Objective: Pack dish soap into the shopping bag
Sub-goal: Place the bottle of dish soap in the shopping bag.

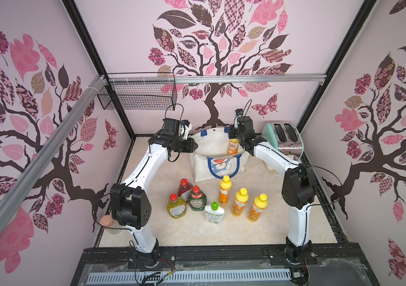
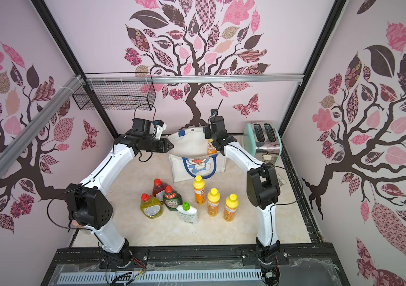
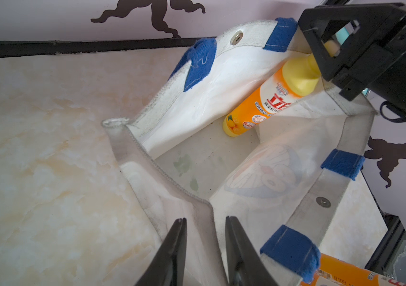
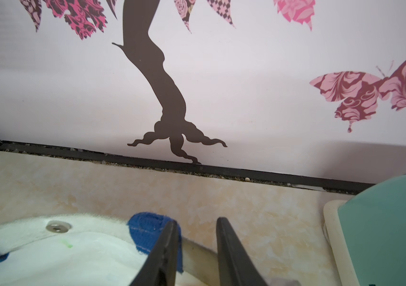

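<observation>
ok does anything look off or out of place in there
The orange bottle inside the shopping bag stands about upright, near the bag's back wall. Faint greenish smudges mark the bag's floor, like old stains. Nothing looks spilled or broken.

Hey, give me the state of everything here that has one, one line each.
shopping bag: standing, mouth open
orange bottle in the bag: about upright, cap on
seven bottles on the table: upright, caps on
left gripper: open, at the bag's side wall
right gripper: open, at the bagged bottle's cap
toaster: slots empty
</observation>
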